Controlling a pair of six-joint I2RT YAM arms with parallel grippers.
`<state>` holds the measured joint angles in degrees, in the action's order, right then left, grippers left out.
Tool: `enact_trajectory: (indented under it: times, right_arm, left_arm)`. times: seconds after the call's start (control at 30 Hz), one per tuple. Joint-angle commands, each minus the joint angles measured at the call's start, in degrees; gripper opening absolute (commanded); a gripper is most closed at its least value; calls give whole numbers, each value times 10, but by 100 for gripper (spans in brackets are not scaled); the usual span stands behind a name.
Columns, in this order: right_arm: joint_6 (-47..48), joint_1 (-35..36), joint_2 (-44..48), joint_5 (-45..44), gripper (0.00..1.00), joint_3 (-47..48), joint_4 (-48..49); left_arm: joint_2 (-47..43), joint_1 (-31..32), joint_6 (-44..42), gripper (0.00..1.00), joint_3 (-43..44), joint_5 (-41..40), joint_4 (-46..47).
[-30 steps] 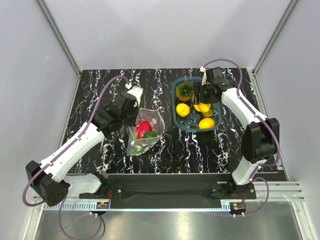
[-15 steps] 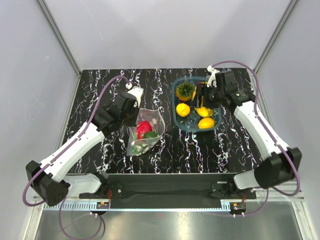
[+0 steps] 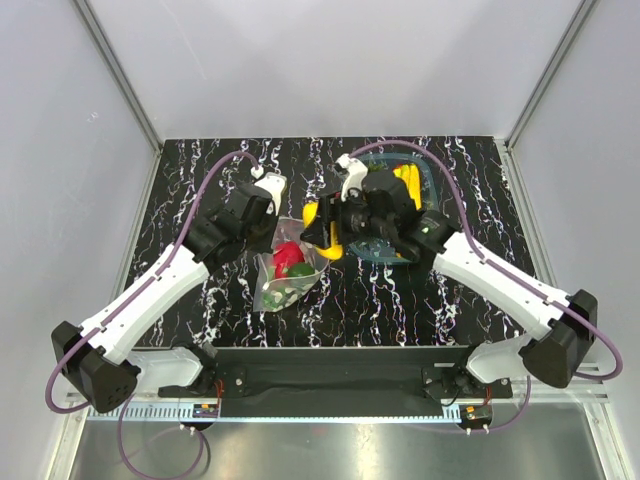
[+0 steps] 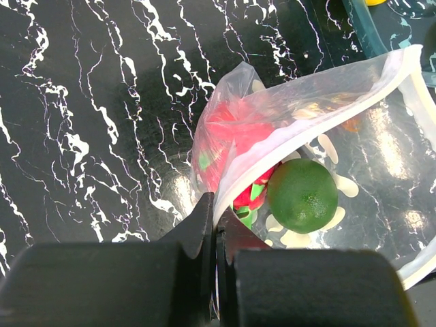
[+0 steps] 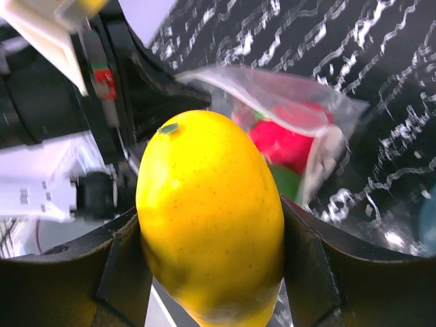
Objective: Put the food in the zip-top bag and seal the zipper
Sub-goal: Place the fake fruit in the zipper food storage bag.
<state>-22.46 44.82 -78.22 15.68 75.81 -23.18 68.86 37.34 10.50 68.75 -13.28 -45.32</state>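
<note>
Your right claw [image 5: 211, 252], gripping a yellow fruit [image 5: 210, 218], has swung from the basket [image 3: 430, 185] to the zip-top bag [image 4: 368, 136] your left claw [image 4: 215, 212] pinches open; release looks next.

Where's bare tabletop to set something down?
Free: far-left corner of the table beyond the left arm; the near strip between the zip-top bag and the right forearm; the far-right corner past the basket. Crowded: the bag mouth, where the left gripper pinches the edge and the right gripper holds the yellow fruit.
</note>
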Motion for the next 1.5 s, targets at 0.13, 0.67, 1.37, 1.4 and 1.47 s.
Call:
enact_trajectory:
  times: [0.13,0.67,1.37,1.4,1.47]
  right_arm:
    - [-71,90,-9,-190,49,-91,275]
    - [0,151,-119,-399,82,-162,517]
    - [-17,142,60,-492,73,-168,247]
    - [-27,130,79,-468,73,-167,235]
    - [-52,88,103,-414,73,-167,162]
  left_arm:
    - [-7,-14,-1,2,4,21,17]
    - [-7,-33,0,2,5,39,16]
    - [-5,-44,-2,2,6,38,13]
    - [-5,-45,-2,2,6,37,13]
    - [-4,-45,-2,2,6,36,13]
